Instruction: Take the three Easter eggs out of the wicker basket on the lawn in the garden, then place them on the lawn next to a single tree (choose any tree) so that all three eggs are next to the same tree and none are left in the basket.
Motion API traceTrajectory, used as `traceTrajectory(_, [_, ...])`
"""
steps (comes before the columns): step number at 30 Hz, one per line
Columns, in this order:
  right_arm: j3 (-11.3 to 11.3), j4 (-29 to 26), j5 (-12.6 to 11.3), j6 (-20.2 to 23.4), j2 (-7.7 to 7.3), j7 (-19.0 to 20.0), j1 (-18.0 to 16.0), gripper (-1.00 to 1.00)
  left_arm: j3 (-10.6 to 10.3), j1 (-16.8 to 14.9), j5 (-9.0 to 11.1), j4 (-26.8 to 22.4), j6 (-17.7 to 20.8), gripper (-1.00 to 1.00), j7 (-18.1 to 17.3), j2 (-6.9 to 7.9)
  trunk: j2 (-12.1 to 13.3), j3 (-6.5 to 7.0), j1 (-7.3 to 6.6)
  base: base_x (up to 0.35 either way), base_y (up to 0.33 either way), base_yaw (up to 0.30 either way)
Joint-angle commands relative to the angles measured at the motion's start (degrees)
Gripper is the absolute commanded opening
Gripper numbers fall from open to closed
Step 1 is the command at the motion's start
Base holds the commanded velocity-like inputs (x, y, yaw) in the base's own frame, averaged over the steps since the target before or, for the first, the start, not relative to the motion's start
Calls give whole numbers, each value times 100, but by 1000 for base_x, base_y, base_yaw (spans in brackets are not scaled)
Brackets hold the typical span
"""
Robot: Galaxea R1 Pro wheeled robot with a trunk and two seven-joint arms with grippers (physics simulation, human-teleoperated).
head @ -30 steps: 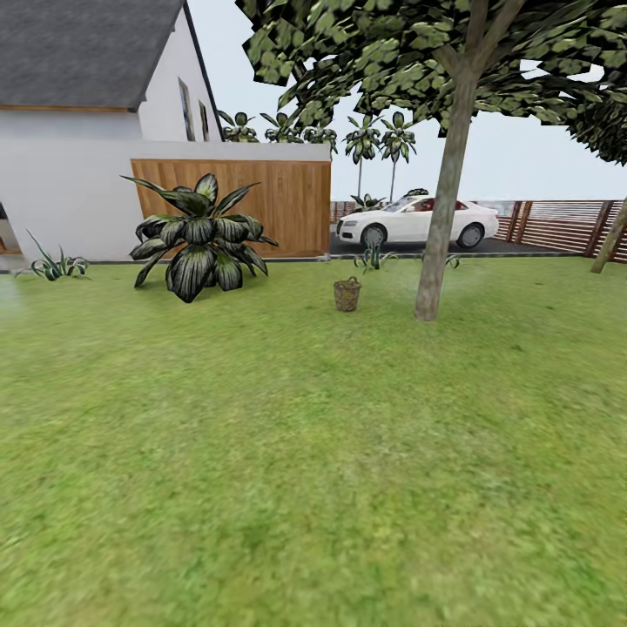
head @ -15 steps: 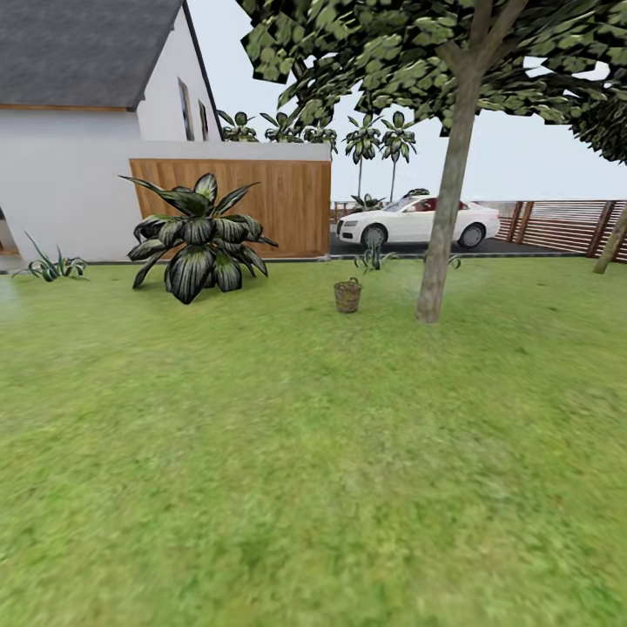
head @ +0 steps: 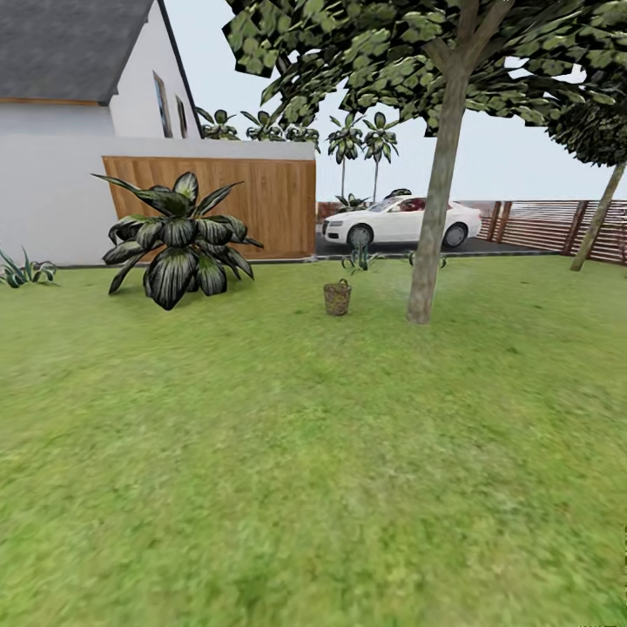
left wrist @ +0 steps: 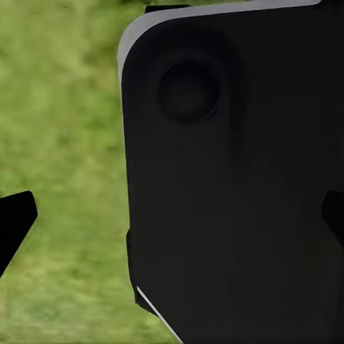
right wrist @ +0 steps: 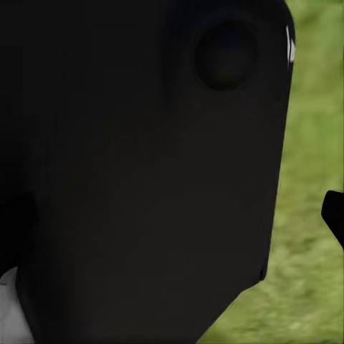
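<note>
- While far off across the lawn [head: 261, 453], easy to spot all the same: the basket [head: 337, 298], small and brown, standing up on the grass near the tree [head: 427, 261], on the side toward the big leafy plant [head: 174, 248].
- Too far away to make out any eggs inside.
- Behind all that: a white car [head: 399, 223] and a slat fence [head: 540, 225].
- Left gripper [left wrist: 172, 218]: fingertips [left wrist: 14, 223] far apart at the two edges of its wrist view, so wide and holding nothing. Big black robot part right in front, grass behind.
- Right gripper [right wrist: 172, 215]: just one fingertip [right wrist: 334, 215] to see, far out at the edge, so likely wide as well, with nothing in it.
- Step right now, at a guess: driving up to the basket. No eggs to see on the grass by the tree yet.
- About the eggs, as a guess: light, hard, smooth and round, so quick to slip or roll. Best to pinch across the fat middle, softly, from above, one at a time.
- About the basket: likely light and a bit bendy, easy to knock over. Better to reach straight down through the open top and not bump the rim.
- Good news for later: tree close by, so only a short trip to put each egg down by the trunk.
</note>
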Motion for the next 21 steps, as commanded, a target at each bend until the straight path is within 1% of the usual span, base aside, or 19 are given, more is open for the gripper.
traceTrajectory(1, [-4,4,-3,-1,0,6,0,100,-4,-2,-4,4,-19,100,-8,1,-2,-4,3,286,213,-229])
traceTrajectory(6, [-4,1,-3,-1,0,6,-1,100,-4,-2,-4,4,-26,100,-7,2,-2,-4,3,275,223,-86])
traceTrajectory(16, [-9,-14,4,-1,-3,6,-3,100,-9,-2,-8,4,-68,100,-7,9,-2,-4,3,267,233,-8])
traceTrajectory(21, [-6,-16,4,-1,-6,6,-4,100,-12,-2,-17,4,-245,100,-7,10,-2,-4,3,264,236,0])
